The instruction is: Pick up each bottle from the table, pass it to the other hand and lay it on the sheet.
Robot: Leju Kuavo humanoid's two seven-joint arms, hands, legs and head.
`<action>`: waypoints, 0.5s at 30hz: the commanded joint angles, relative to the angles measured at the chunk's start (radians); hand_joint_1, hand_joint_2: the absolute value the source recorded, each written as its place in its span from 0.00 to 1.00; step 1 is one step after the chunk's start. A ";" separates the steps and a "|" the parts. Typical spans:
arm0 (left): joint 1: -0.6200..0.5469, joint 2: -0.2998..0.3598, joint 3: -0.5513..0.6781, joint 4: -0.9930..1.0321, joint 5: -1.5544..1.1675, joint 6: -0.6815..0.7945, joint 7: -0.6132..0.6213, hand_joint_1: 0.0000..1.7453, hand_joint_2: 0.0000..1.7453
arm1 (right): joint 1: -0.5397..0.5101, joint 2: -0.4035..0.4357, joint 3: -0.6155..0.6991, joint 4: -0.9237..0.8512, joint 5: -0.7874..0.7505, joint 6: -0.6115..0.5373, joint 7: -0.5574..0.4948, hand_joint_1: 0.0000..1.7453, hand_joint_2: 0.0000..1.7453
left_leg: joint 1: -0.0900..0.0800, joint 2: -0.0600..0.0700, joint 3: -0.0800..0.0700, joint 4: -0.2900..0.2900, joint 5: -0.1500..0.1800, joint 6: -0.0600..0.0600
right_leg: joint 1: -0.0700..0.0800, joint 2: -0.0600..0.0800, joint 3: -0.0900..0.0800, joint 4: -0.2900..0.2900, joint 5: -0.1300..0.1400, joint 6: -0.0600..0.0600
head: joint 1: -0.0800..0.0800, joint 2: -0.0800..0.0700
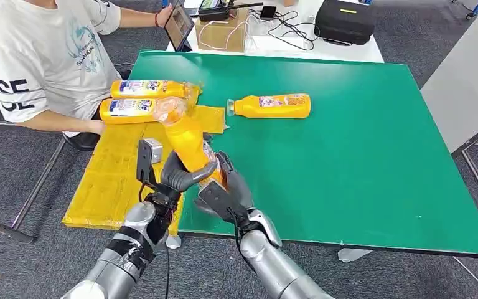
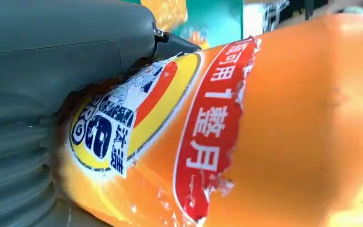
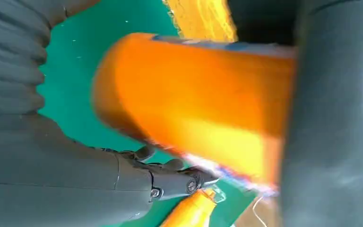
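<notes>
The left hand [image 1: 183, 174] is clamped by its fingers around one orange bottle [image 1: 190, 146], the right hand is open and letting go of it, which is held above the tabletop's [image 1: 361, 156] near left edge.

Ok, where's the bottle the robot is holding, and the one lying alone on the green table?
Held bottle [image 1: 190, 146], head view, on its orange body above the hands.
Lone bottle [image 1: 274, 106], head view, on its label.
</notes>
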 commanded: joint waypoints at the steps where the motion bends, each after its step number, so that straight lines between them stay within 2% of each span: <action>1: -0.070 0.035 0.061 0.083 -0.061 0.083 -0.037 1.00 1.00 | 0.001 -0.056 -0.012 -0.046 -0.022 -0.021 -0.008 0.00 1.00 | 0.002 0.000 0.006 0.000 -0.003 -0.001 | 0.002 -0.001 0.006 -0.001 -0.002 -0.002 | 0.000 0.000; 4: -0.103 0.079 0.084 0.118 -0.148 0.157 -0.070 1.00 1.00 | 0.017 -0.090 -0.030 -0.103 -0.035 -0.015 -0.006 0.00 1.00 | 0.001 -0.001 0.004 0.000 -0.002 -0.001 | 0.002 -0.002 0.005 0.000 -0.002 -0.002 | 0.000 0.000; 10: -0.109 0.074 0.091 0.133 -0.156 0.151 -0.074 1.00 1.00 | 0.021 -0.088 -0.033 -0.111 -0.035 -0.010 -0.003 0.00 1.00 | 0.001 -0.001 0.005 0.000 -0.002 -0.001 | 0.002 -0.002 0.006 0.000 -0.002 -0.002 | 0.000 0.000; 13: -0.155 0.106 0.094 0.200 -0.295 0.273 -0.104 1.00 1.00 | 0.032 -0.106 -0.055 -0.152 -0.040 -0.021 -0.012 0.00 1.00 | 0.001 -0.001 0.004 0.000 -0.002 -0.001 | 0.001 -0.002 0.004 0.000 -0.002 -0.001 | 0.000 0.000; 15: -0.222 0.144 0.096 0.316 -0.456 0.370 -0.123 1.00 1.00 | 0.046 -0.125 -0.076 -0.203 -0.039 -0.013 -0.012 0.00 1.00 | 0.001 -0.001 0.003 0.000 -0.001 -0.001 | 0.001 -0.002 0.004 0.000 -0.001 -0.001 | 0.000 0.000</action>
